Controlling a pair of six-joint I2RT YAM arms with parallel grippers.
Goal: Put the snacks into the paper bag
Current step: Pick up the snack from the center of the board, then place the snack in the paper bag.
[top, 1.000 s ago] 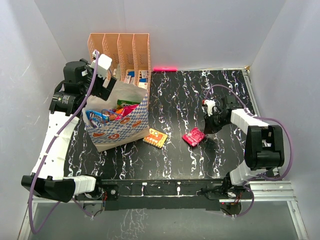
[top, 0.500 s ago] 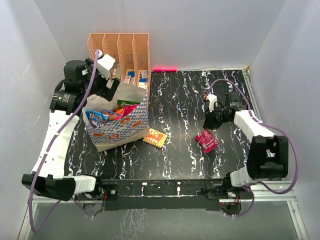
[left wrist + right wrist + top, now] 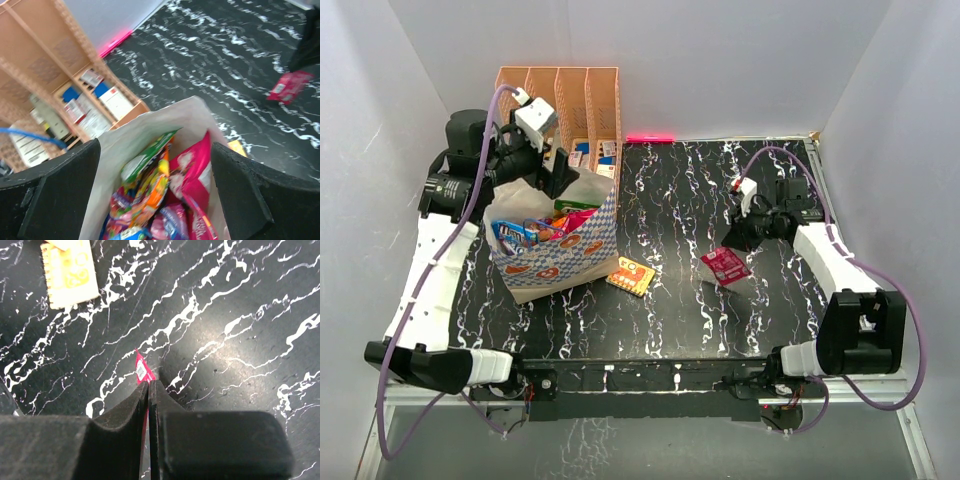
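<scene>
The paper bag (image 3: 570, 262) stands at the left, open, with several colourful snack packets (image 3: 165, 190) inside. My left gripper (image 3: 545, 170) is open over the bag's far rim, its fingers (image 3: 55, 195) wide either side of the mouth. My right gripper (image 3: 740, 238) is shut on a magenta packet (image 3: 725, 264) and holds it above the table; nearly all of it (image 3: 142, 371) shows past the fingertips. An orange-yellow notebook (image 3: 631, 275) lies on the table right of the bag and also shows in the right wrist view (image 3: 70, 271).
A peach perforated file rack (image 3: 560, 105) with small boxes stands behind the bag, against the back wall. White walls close in left, back and right. The black marbled table (image 3: 680, 190) runs between bag and right arm.
My right gripper has lifted the magenta packet off the table and drawn it up and slightly left. My left gripper has shifted right, over the bag's rim.
</scene>
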